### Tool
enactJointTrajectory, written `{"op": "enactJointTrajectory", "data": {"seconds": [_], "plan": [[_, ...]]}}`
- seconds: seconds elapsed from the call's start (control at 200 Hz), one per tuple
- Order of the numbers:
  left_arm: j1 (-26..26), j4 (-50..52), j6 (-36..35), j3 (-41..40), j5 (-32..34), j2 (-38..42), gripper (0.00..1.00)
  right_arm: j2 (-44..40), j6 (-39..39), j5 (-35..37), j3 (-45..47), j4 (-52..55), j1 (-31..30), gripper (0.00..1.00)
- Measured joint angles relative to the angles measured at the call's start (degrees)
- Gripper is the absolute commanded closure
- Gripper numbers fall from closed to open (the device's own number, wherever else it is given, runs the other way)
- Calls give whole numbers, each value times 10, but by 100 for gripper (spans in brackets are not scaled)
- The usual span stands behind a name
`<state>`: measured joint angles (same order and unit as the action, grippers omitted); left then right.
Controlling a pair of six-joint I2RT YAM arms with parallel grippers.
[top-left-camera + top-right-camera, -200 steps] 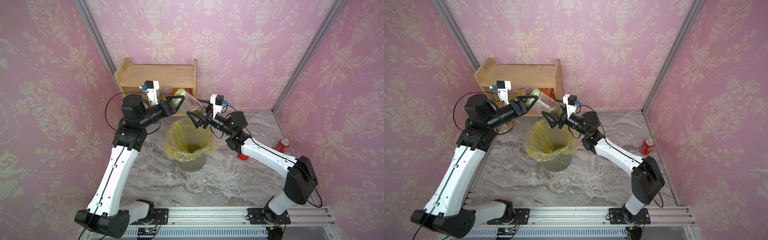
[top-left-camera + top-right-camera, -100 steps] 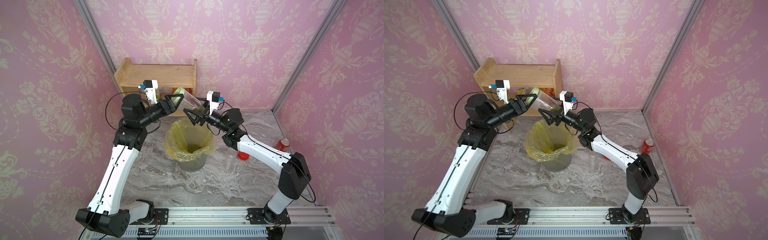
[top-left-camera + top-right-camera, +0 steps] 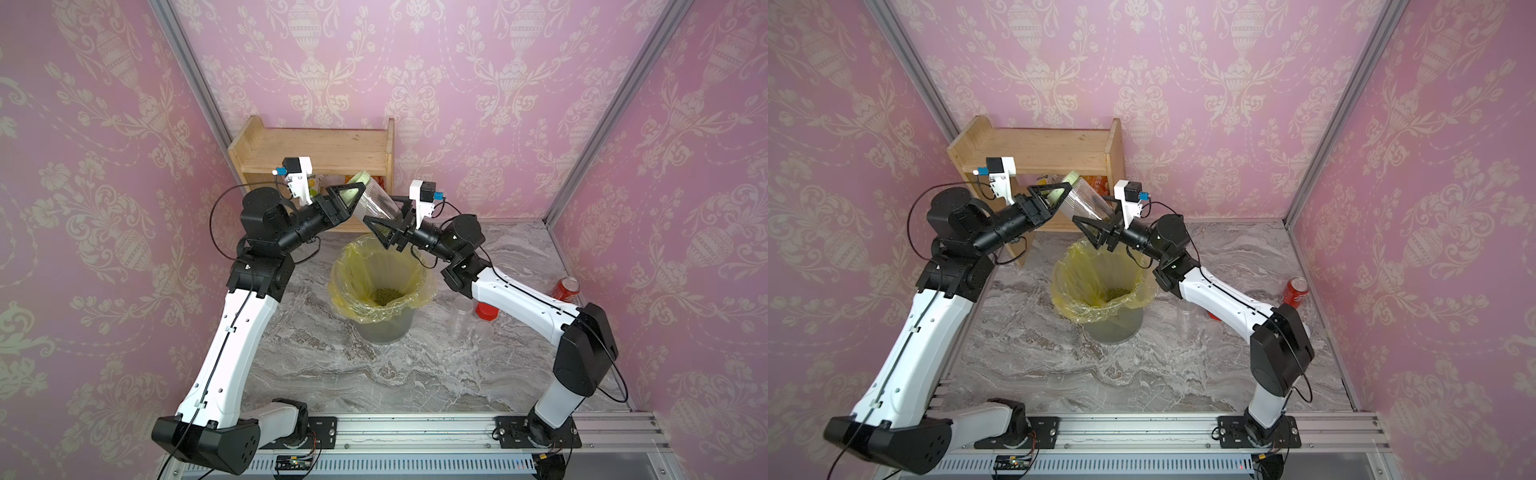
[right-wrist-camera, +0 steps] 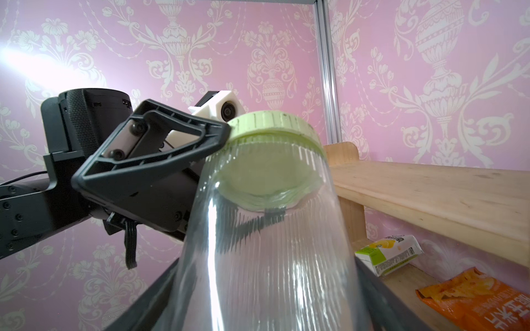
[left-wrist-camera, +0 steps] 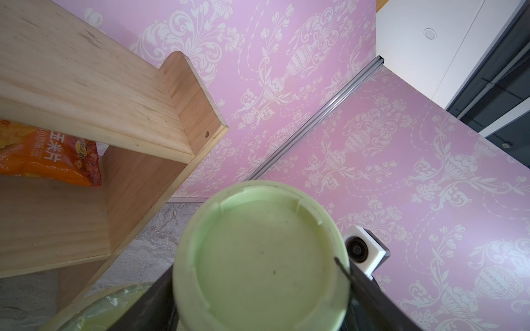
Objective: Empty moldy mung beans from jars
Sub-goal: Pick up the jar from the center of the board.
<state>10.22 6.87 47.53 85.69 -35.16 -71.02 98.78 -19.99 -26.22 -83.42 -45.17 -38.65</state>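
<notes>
Squat jar [image 3: 376, 201] is up in the air over the far edge of the bin [image 3: 345, 266], between bin and wooden shelf [image 3: 320, 153], tilted: lid end high and toward the shelf, base end low and toward the bin. Left gripper [image 3: 355, 191] is clamped across the pale-green lid [image 5: 261, 258], one finger on each side of the rim. Right gripper [image 3: 388, 220] straddles the clear body near the base, and in the right wrist view both fingers look seated against the wall, so I read it as gripping the jar. A small load of mung beans [image 3: 384, 227] sits at the low base end; a bigger heap already lies in the bottom of the bin liner. My read: counter-hold set up, lid twist-off comes next. Handling: thin ribbed clear plastic, nearly empty, so it's light, but the wall will flex and ovalise under squeeze, and it looks slick. Keep the body grip low by the base where it's stiffest, moderate force only. Lid rim is knurled and rigid, so that's the right place for torque. Risk: if the body slips, the jar spins instead of unscrewing. With the mouth high, beans stay put once the lid is off; the mouth then needs swinging over the bin centre before tipping, since beans roll and scatter.
</notes>
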Motion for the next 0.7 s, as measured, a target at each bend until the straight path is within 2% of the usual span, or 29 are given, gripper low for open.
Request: {"op": "enactJointTrajectory", "data": {"seconds": [0.16,0.225,0.325,0.42,0.7], "plan": [[0,-14,9,-20,4,5,77,-2,-2,1,8,6,0,50],[0,-17,13,-25,4,6,65,-5,-4,2,12,9,0,51],[4,-17,15,-27,4,7,56,-12,-5,6,19,11,0,53],[7,-18,16,-29,6,11,42,-21,-5,6,24,16,0,57],[11,-22,15,-40,5,19,33,-33,-13,1,33,26,0,59]]}}
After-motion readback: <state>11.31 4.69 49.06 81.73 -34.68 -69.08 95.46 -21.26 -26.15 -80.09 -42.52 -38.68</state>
